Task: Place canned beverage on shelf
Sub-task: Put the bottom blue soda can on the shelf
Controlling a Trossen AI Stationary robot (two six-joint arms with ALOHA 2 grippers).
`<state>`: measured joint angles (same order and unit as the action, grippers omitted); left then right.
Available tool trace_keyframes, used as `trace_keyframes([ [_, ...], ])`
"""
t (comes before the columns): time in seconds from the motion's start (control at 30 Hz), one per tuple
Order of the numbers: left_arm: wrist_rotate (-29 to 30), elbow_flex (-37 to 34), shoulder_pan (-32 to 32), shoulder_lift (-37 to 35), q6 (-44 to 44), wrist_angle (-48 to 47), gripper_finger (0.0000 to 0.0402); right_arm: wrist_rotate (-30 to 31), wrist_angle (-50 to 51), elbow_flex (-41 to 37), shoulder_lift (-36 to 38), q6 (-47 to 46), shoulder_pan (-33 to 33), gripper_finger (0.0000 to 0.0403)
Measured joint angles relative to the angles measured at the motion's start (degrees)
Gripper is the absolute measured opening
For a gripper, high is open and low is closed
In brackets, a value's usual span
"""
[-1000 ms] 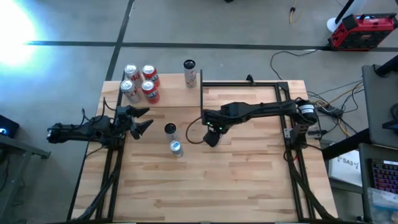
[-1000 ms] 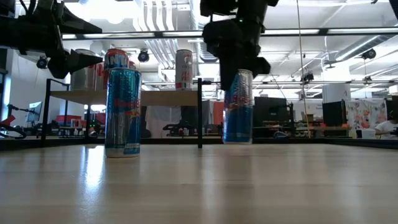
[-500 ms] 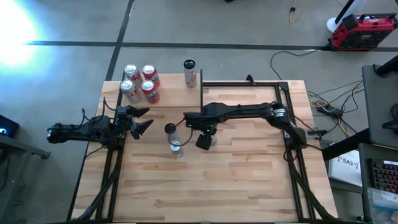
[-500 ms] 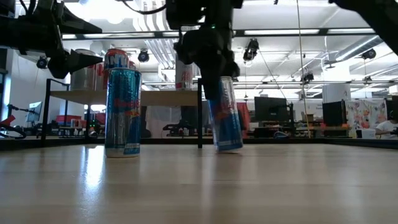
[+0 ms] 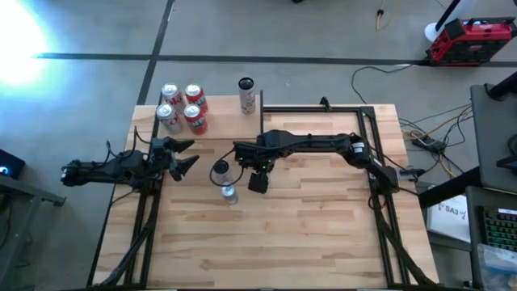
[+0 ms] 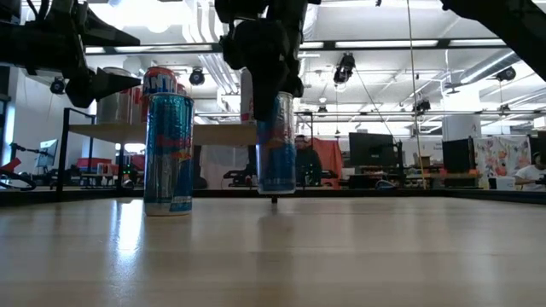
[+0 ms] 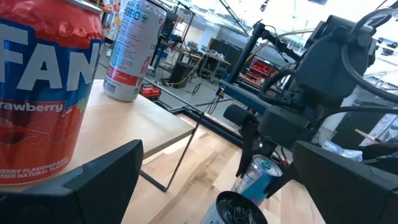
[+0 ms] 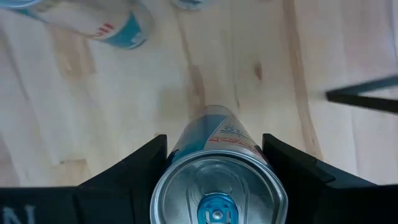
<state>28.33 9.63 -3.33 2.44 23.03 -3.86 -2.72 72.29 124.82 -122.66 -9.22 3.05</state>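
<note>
- Right gripper (image 8: 214,163) clamped on a slim blue can (image 6: 275,143), can hanging upright below the fingers, clear of the tabletop (image 6: 341,256).
- Shelf (image 5: 218,121) just beyond the gripper, loaded with cans.
- Second blue can (image 6: 169,153) standing beside the held one.
- Left gripper (image 5: 184,155) spread wide, off to the side, holding nothing.

The striped wooden table (image 5: 307,234) carried two tall cans standing upright. The pale shelf (image 5: 218,121) at its far left corner held four short cans (image 5: 182,107) and one slim can (image 5: 247,95).
</note>
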Motion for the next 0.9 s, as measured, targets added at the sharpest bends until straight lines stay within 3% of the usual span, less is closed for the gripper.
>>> trace_keyframes([
  [0.6,-0.02,0.00,0.00,0.00,0.00,-0.02,0.0398,-5.25,-3.59,0.01,-0.14,15.75,0.00,0.0226],
  [0.9,-0.02,0.00,0.00,0.00,0.00,-0.02,0.0398,-5.25,-3.90,-0.09,-1.74,17.94,0.00,0.0242],
])
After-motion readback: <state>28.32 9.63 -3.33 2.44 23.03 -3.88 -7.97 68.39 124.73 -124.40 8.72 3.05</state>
